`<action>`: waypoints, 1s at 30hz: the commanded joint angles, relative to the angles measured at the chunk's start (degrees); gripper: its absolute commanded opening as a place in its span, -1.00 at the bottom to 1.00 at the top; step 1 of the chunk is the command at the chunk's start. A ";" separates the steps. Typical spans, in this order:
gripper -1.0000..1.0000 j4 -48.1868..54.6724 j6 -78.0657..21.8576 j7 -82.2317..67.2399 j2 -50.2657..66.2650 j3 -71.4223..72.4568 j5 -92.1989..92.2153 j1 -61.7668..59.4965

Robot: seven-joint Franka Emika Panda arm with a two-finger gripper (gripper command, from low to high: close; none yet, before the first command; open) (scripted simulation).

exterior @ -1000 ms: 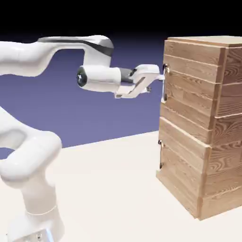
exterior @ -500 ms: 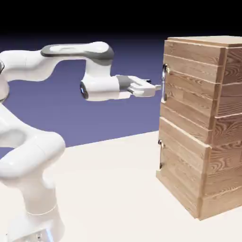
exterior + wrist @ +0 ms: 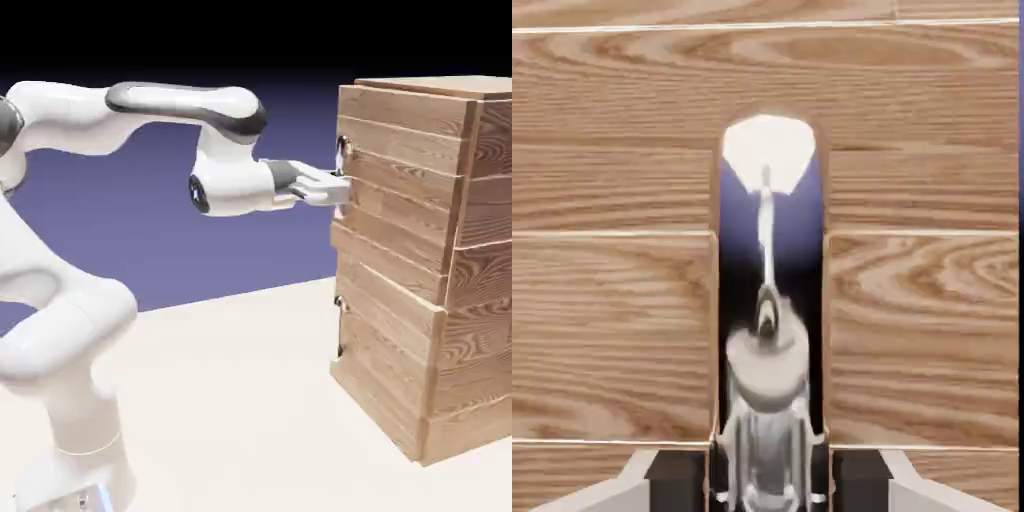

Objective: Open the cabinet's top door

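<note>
Tool (image 3: 341,191): closed around the top door's handle (image 3: 768,365), probably for pulling | top door (image 3: 408,170): upper front of the wooden cabinet (image 3: 487,205), above the lower door (image 3: 385,325)

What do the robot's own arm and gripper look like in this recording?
The arm is glossy white with rounded, tubular links, dark grey trim and round dark joint caps. The gripper has a pale body and two small fingers with blocky dark grey tips.
</note>
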 commanded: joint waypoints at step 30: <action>-1.00 -23.56 -41.03 27.25 -13.20 -54.20 -72.85 23.57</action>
